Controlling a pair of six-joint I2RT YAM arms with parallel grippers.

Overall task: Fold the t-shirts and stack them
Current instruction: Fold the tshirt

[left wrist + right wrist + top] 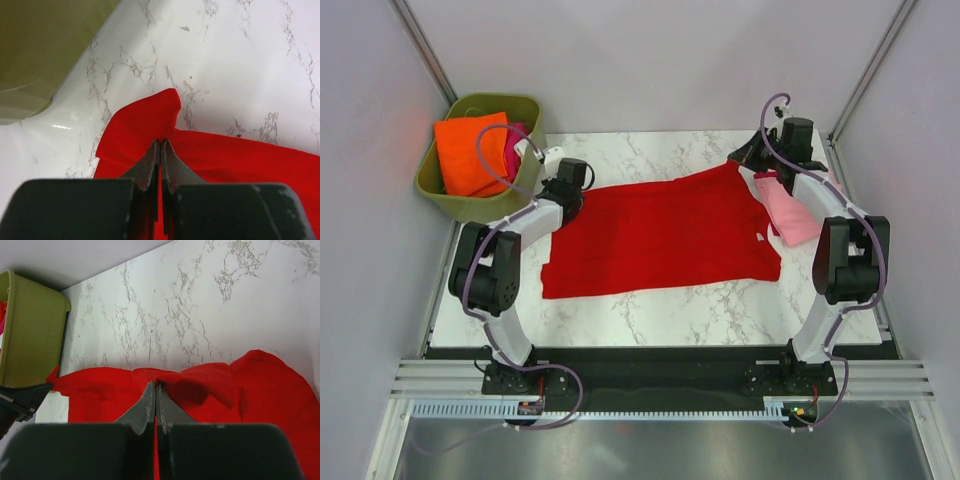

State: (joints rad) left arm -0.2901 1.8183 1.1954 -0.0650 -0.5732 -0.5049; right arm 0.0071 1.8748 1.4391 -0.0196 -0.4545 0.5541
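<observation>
Red t-shirt (660, 235): spread across the middle of the marble bench (670, 315), its far edge lifted by both hands.
Left hand (160, 144): fingers pressed together, pinching the shirt's far-left corner.
Right hand (155, 386): fingers pressed together on a fold at the shirt's far-right corner.
Pink t-shirt (788, 212): folded on the bench, just beside the red shirt's right edge, partly under the right arm.
Olive tub (525, 110): at the bench's far-left corner, holding orange cloth (468, 152).
</observation>
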